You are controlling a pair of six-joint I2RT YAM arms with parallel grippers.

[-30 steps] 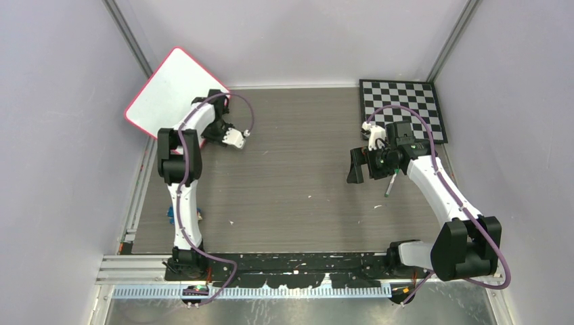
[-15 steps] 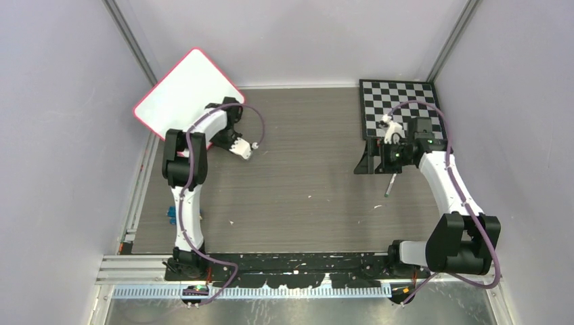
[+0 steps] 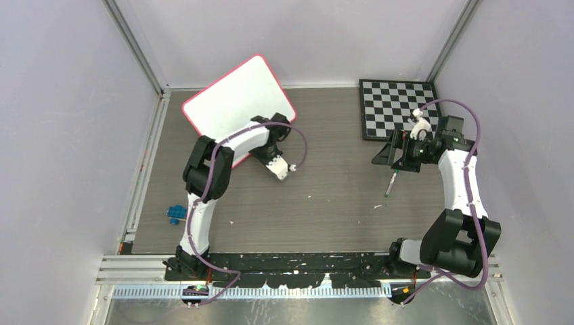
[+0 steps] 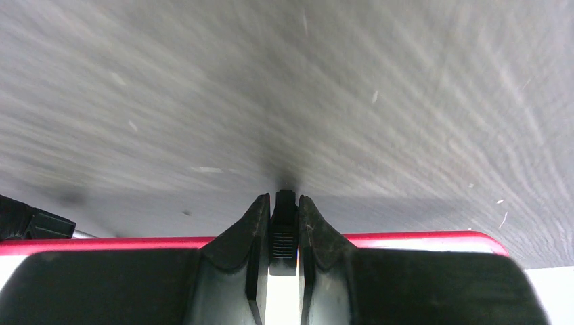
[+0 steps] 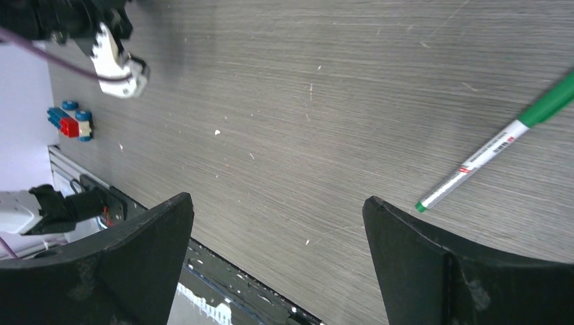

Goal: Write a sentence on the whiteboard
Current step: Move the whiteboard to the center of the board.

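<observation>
The whiteboard (image 3: 237,95), white with a pink-red rim, lies tilted at the back left of the table. Its visible face is plain white and the sentence is not in view. My left gripper (image 3: 260,143) sits at the board's near right edge. In the left wrist view my left gripper (image 4: 284,203) is shut on a small black clip (image 4: 284,227) at the red rim (image 4: 420,239). My right gripper (image 3: 391,154) (image 5: 277,203) stands wide open over bare table. A green marker (image 3: 390,184) (image 5: 494,149) lies on the table just right of it.
A black-and-white checkered board (image 3: 396,105) lies at the back right, behind my right gripper. A small blue and red toy (image 3: 176,214) (image 5: 70,123) sits near the table's left edge. Grey walls enclose the table on three sides.
My left gripper closed on the clip and has dragged the whiteboard rightward onto the table. My right arm has drawn back to the right, toward the checkered board, still open.
</observation>
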